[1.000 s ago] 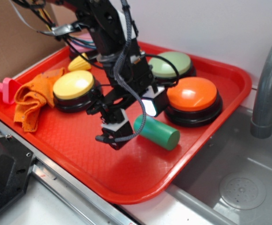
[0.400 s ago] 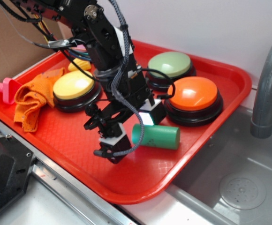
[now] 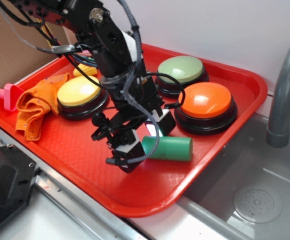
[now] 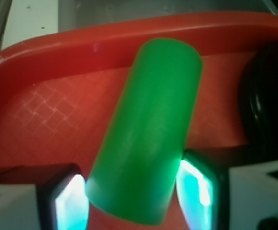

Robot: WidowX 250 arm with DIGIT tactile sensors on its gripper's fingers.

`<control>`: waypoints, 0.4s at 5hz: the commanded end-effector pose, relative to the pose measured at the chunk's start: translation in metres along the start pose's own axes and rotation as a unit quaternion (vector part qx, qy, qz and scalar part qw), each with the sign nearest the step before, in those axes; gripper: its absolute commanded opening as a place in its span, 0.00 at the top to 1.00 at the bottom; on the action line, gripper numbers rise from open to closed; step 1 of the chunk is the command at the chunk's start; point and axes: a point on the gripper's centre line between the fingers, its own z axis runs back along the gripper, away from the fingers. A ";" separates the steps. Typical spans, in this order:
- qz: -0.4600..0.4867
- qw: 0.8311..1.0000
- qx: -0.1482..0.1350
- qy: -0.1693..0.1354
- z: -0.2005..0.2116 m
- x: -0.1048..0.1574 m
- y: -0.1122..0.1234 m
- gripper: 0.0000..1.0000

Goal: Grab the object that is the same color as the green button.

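Down low over the red tray (image 3: 220,150), the arm bends steeply. Its end effector (image 4: 132,199) stands open, fingers (image 4: 196,184) flanking the green cylinder's (image 4: 146,129) near end.

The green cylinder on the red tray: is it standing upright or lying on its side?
Lying on its side. The green cylinder rests lengthwise on the red tray, its round end facing the claw, whose fingers flank it in the wrist view.

The green cylinder (image 4: 146,139) looks smooth, matt plastic. The red tray (image 3: 150,192) is plastic with a fine crosshatch texture. Button domes shine glossy; the orange cloth (image 3: 35,107) looks nubbly.
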 end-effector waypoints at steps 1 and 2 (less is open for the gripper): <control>0.071 0.997 -0.002 -0.016 0.008 0.009 -0.001 1.00; 0.178 0.984 0.013 0.013 0.016 0.009 0.001 1.00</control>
